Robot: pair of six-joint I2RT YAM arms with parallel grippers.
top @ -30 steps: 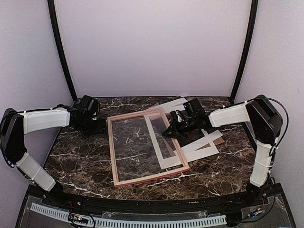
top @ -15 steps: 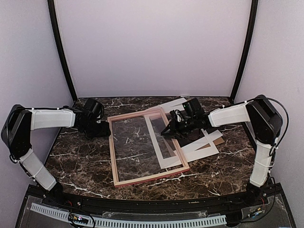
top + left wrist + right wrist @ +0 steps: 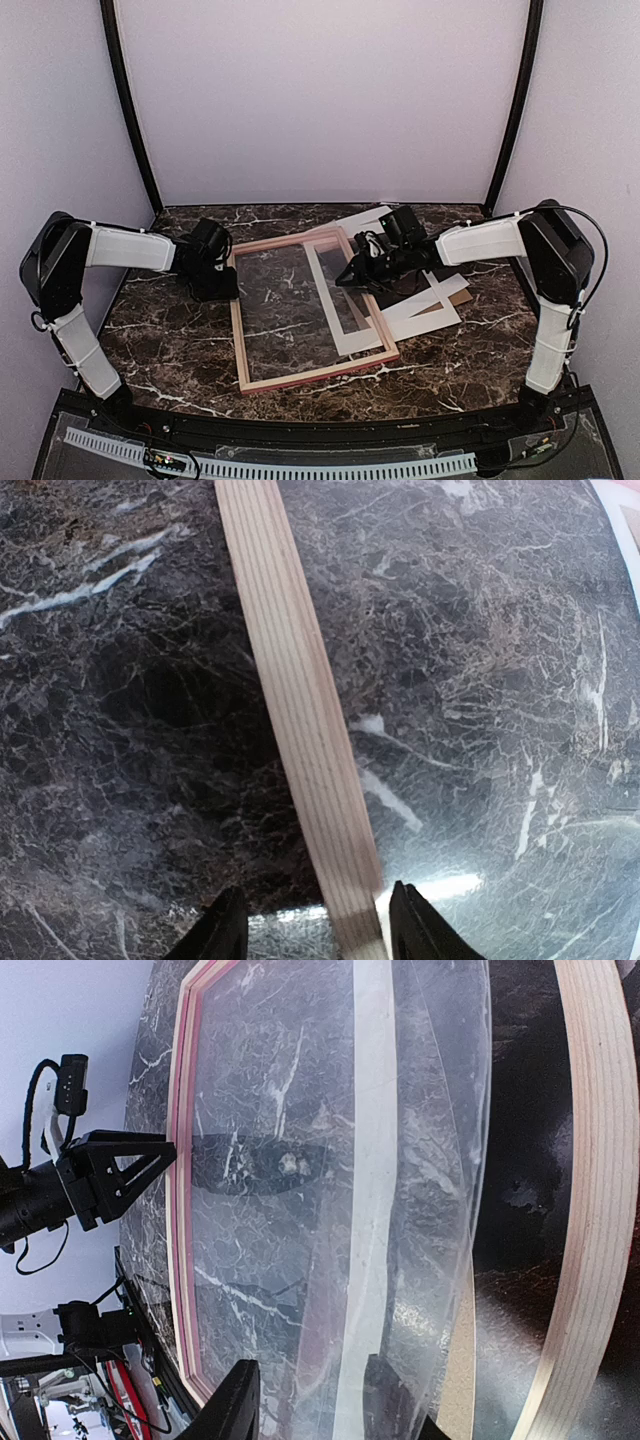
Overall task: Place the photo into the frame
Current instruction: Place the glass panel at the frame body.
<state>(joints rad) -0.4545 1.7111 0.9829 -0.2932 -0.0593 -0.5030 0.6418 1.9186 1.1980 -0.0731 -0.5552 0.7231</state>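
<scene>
The frame point(image 3: 240, 330) lies flat mid-table, pale wood up, with a pink edge showing. My left gripper point(image 3: 226, 285) is open and straddles its left rail point(image 3: 300, 710), one finger on each side point(image 3: 318, 935). My right gripper point(image 3: 347, 279) is open over the frame's right side. A clear sheet point(image 3: 300, 1160) bows up between its jaws point(image 3: 312, 1410), with one finger showing through the sheet. The frame's right rail point(image 3: 590, 1210) is beside it. The photo point(image 3: 412, 288) appears as a dark, white-bordered print right of the frame, mostly hidden by my right arm.
A white mat border point(image 3: 340, 340) lies inside the frame's right half and shows under the clear sheet point(image 3: 370, 1160). White sheets point(image 3: 365, 220) and a brownish board corner point(image 3: 456, 297) lie behind and right of the frame. The table is dark marble point(image 3: 170, 340).
My left gripper has moved right, up to the frame's left rail, and now straddles it. My right gripper has started opening over the frame. The frame has not moved.
</scene>
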